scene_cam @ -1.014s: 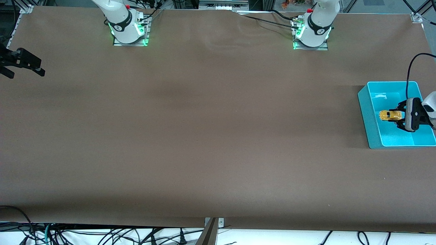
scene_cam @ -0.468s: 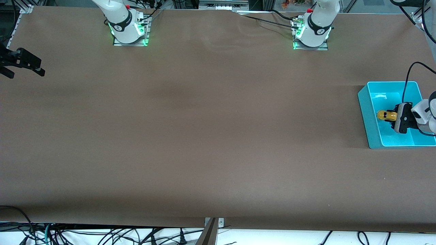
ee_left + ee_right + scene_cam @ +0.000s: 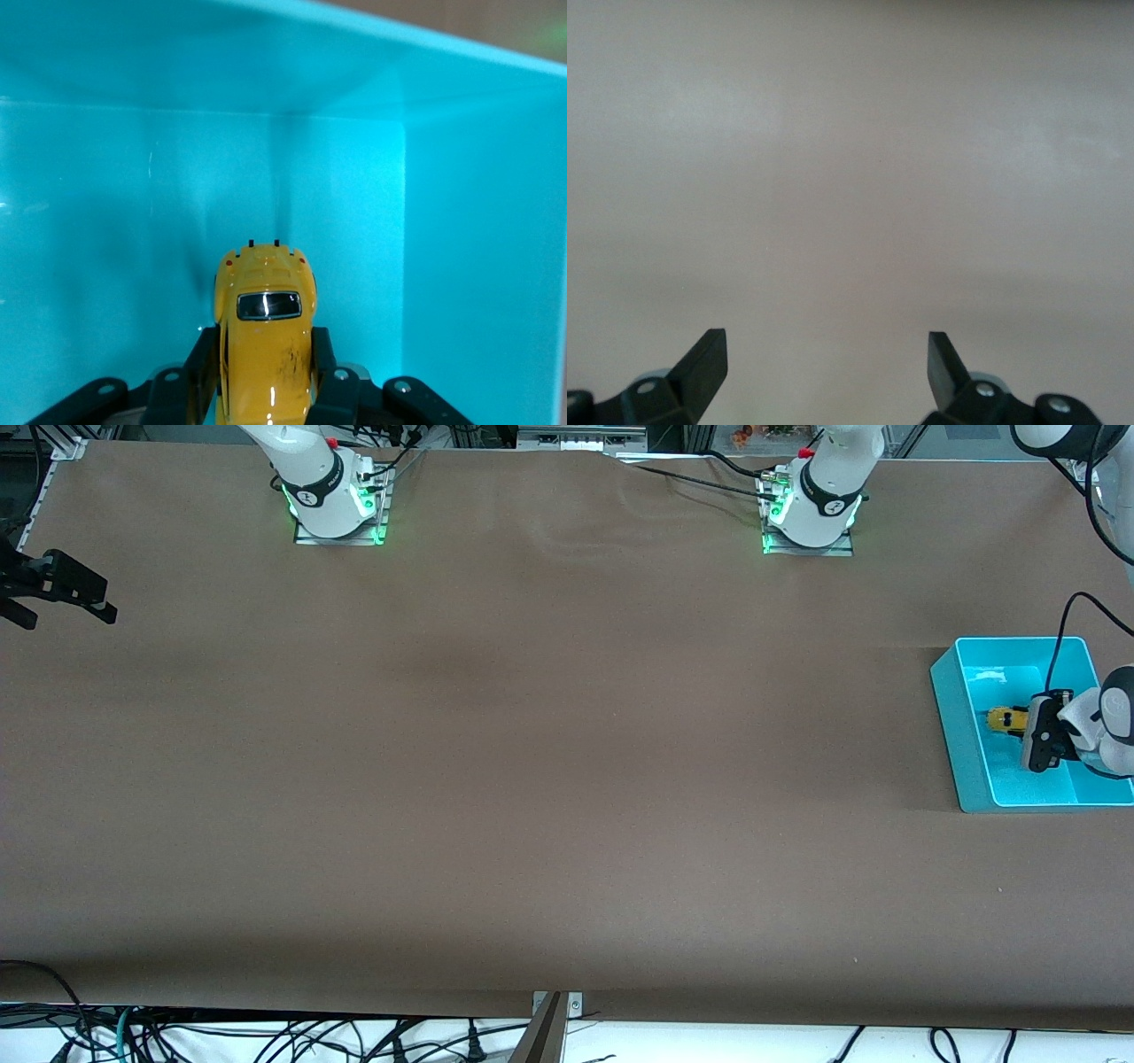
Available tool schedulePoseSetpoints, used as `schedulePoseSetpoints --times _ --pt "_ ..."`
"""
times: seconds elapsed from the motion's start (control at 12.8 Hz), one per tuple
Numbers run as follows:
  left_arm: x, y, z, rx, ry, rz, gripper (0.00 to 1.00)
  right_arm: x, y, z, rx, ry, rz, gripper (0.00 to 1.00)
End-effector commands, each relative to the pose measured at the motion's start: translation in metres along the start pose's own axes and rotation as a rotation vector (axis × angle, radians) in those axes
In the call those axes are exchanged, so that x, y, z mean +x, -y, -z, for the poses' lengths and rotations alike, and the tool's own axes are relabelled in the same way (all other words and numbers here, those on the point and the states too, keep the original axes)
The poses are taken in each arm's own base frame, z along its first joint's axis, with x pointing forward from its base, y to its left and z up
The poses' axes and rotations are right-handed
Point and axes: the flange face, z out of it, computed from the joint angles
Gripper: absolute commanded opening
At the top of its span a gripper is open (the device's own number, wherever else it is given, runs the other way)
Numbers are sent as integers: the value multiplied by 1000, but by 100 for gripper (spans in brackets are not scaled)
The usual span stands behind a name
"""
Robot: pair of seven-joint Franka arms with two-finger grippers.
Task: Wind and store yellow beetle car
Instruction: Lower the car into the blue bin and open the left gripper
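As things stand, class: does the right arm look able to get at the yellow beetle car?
Probably not. The right gripper waits open over the right arm's end of the table, while the yellow beetle car sits inside the turquoise bin at the left arm's end, clamped in the left gripper.

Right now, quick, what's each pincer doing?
Left pincer: shut on the car, inside the bin.
Right pincer: open, holding nothing, waiting over the table at the right arm's end.
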Motion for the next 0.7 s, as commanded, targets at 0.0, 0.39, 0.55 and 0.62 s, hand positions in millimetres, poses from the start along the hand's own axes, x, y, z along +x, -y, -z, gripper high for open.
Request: schedulePoseSetpoints --times 0.0,0.39,0.55,0.62 --pt "-6 7 -17 3 3 11 0 0 0 7 -6 3 4 100" --pt "-4 1 3 4 -20 2 100 0 -1 7 -6 2 2 100" --pt "1 -11 39 -7 -30 10 100 0 -1 7 -4 2 2 100" --pt "1 -20 56 -23 -50 26 100 0 -1 7 -6 1 2 100"
